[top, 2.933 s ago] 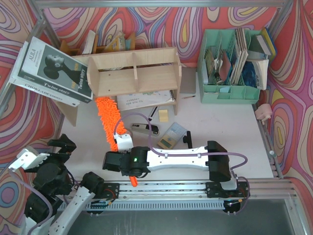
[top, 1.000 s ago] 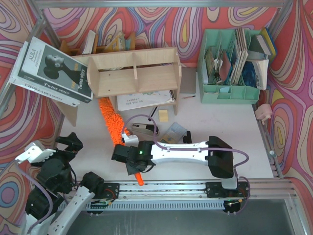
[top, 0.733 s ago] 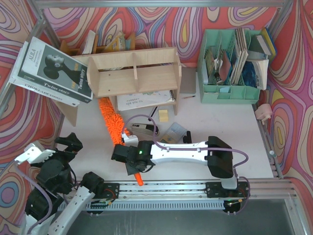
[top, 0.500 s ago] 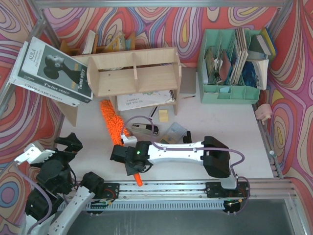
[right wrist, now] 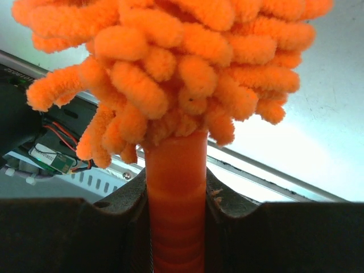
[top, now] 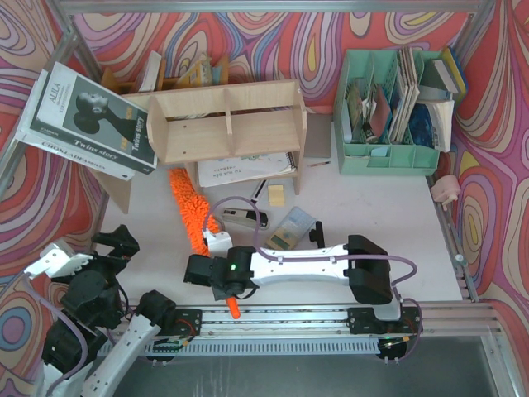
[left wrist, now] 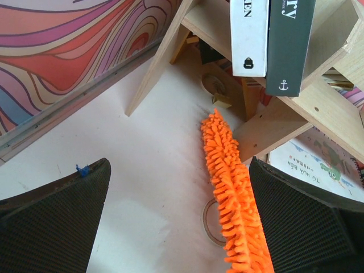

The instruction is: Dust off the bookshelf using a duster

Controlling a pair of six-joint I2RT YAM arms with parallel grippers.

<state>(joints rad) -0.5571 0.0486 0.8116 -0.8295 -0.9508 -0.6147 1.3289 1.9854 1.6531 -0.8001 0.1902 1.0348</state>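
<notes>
right wrist view: my right tool [right wrist: 176,223] clenches the duster [right wrist: 170,68] handle; my left tool [left wrist: 179,227] hangs released at the near-left corner of the tabletop [left wrist: 151,153].

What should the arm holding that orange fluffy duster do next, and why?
Probably raise the duster so its fluffy end reaches the boards of the bookshelf. The right tool is shut on its handle, but the fluff lies low on the table by the shelf's left leg, below those boards.
</notes>
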